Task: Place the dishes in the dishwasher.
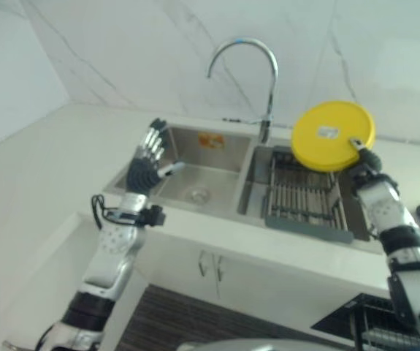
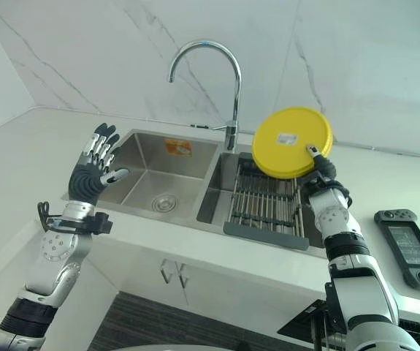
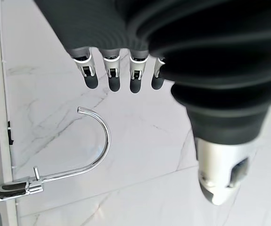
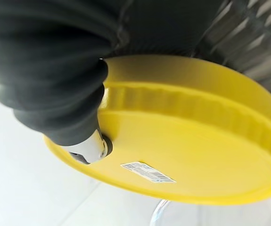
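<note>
A round yellow plate (image 2: 291, 142) with a small white label on its underside is held up on edge above the right sink basin. My right hand (image 2: 318, 167) grips its lower right rim, thumb (image 4: 92, 146) pressed on the underside. Below it, a dark dish rack (image 2: 266, 199) sits in the right basin. My left hand (image 2: 95, 167) is raised over the left edge of the steel sink (image 2: 147, 179), fingers (image 3: 111, 75) straight and spread, holding nothing.
A tall curved chrome faucet (image 2: 210, 73) rises behind the sink between the basins. A dark handheld controller (image 2: 408, 248) lies on the white counter at the right. A dark wire rack (image 1: 374, 322) shows below the counter at lower right. Marble wall behind.
</note>
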